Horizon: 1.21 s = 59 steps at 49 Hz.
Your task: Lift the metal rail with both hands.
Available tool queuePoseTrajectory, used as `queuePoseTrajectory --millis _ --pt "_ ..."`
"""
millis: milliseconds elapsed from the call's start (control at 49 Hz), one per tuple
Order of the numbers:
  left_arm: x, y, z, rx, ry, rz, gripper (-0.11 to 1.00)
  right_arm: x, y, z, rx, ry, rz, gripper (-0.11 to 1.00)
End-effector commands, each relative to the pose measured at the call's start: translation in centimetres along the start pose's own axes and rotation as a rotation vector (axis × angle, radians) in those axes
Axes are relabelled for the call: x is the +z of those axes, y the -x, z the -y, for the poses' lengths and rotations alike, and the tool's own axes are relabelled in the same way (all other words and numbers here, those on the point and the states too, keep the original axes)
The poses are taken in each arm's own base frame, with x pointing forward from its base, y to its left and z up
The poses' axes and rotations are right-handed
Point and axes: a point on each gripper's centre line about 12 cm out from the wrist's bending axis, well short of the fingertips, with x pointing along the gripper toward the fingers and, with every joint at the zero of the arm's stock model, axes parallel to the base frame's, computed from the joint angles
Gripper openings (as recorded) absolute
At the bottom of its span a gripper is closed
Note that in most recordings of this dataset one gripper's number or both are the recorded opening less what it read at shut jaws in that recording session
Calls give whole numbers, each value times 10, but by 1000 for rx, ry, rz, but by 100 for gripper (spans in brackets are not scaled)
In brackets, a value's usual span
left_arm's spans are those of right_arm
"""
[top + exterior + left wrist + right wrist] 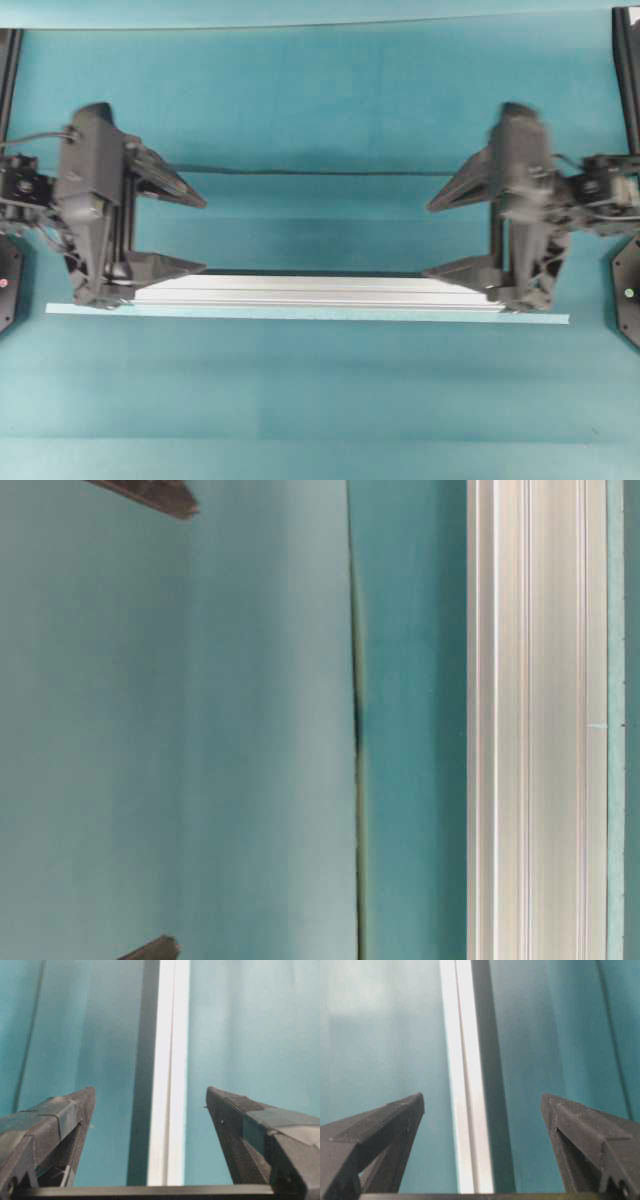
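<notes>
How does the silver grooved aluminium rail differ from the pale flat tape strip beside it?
The silver grooved aluminium rail is shorter; the pale flat tape strip runs past both of its ends. The rail is a raised bar with lengthwise grooves; the strip lies flat and plain on the teal table. The rail is bright metallic; the strip is a dull pale green. Both are long, straight and parallel, lying side by side.
</notes>
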Motion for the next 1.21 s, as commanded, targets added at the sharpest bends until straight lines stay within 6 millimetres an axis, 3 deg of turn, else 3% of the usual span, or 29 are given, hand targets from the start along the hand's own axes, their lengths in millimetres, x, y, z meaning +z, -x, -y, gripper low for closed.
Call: queuePoseTrajectory --millis 0,735,1185 --pt "10 9 -2 4 2 48 96 5 9 0 5 -9 72 95" --pt "18 61 0 -7 21 225 95 4 51 0 17 -8 243 95" --pt "19 67 0 -10 18 245 95 1 65 0 24 -7 343 95"
